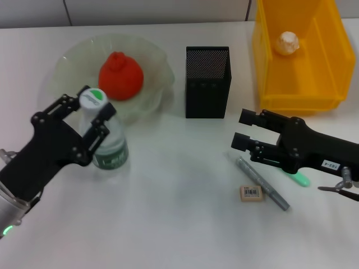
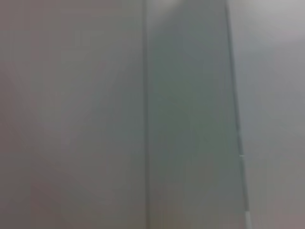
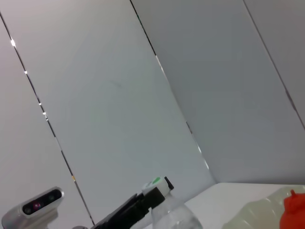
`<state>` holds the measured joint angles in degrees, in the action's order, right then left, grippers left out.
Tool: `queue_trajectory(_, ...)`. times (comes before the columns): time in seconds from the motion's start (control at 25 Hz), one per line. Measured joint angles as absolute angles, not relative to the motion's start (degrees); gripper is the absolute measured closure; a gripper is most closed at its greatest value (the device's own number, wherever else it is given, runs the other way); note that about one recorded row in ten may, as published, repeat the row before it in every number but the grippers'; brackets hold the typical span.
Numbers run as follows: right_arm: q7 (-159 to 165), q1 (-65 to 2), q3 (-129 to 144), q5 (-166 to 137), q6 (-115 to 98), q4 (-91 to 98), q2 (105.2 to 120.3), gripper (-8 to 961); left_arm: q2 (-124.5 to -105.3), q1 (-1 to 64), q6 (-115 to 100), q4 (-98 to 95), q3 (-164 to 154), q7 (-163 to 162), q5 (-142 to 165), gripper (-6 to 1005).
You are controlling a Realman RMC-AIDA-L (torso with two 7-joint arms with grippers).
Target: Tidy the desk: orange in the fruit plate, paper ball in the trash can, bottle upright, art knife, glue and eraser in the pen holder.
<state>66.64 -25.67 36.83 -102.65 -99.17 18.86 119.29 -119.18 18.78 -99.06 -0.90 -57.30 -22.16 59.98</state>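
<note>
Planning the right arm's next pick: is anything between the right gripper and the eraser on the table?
Partly. A grey pen-like tool lies diagonally on the table between the right gripper and the eraser, its side right against the eraser. Nothing covers the eraser from above.

Standing upright beside fruit plate point(image 1: 67, 61) holding orange point(image 1: 120, 75): clear bottle point(image 1: 106, 140); lying in yellow trash can point(image 1: 328, 84): paper ball point(image 1: 286, 42); resting flat near grey art knife point(image 1: 262, 183), well before the black pen holder point(image 1: 207, 82): beige eraser point(image 1: 251, 193).

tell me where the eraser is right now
In the head view the eraser lies on the table on the robot's right, beside the grey art knife, below the right gripper.
</note>
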Motion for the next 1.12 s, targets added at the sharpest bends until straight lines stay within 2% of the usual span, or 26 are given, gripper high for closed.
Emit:
queue_trajectory(0.76, 65.26, -25.93, 36.74, -101.84, -97.38, 17.76, 119.45, 216, -119.08, 18.14, -98.76, 0.64, -47.49, -22.64, 59.82, 505)
queue_trajectory(0.96, 65.26, -25.92, 35.62, -101.84, -97.74, 18.27, 119.3, 216, -118.3, 15.4, -107.3, -2.81, -47.2, -28.02, 59.88, 280)
queue_trajectory(1.08, 66.88, -25.44, 33.68, -101.78, -99.42, 20.65, 118.94, 216, -117.11, 12.31, -110.62, -12.21, -48.64, -38.12, 61.81, 225)
queue_trajectory(1.12, 68.01, -25.22, 33.32, -101.77, -100.08, 21.95, 118.85, 216, -115.98, 11.57, -110.97, -16.42, -50.08, -42.43, 64.17, 224)
